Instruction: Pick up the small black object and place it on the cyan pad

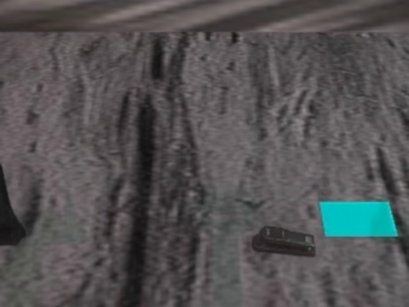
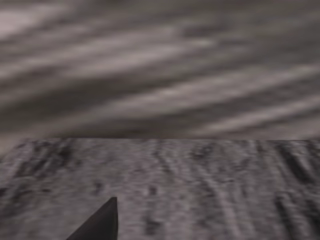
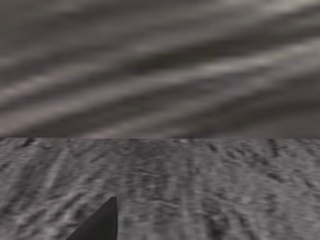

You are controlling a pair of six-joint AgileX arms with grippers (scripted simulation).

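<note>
The table (image 1: 192,128) is a grey, streaky, cloth-like surface that fills nearly all of the top view, its far edge meeting a blurred grey-brown backdrop along the top. The small black object (image 1: 284,240) lies flat toward the near right of the table, long axis running roughly left to right. The cyan pad (image 1: 358,219) lies flat just to its right and slightly farther back, close but apart from it, near the table's right side. Of my left arm (image 1: 9,214) only a dark sliver shows at the left edge of the top view, well apart from both things; my right arm is out of that view. Each wrist view shows one dark fingertip, left (image 2: 100,224) and right (image 3: 100,224), over bare table, touching and holding nothing; how far either gripper stands open I cannot tell. Bare table surrounds the object on its left, front and back.
</note>
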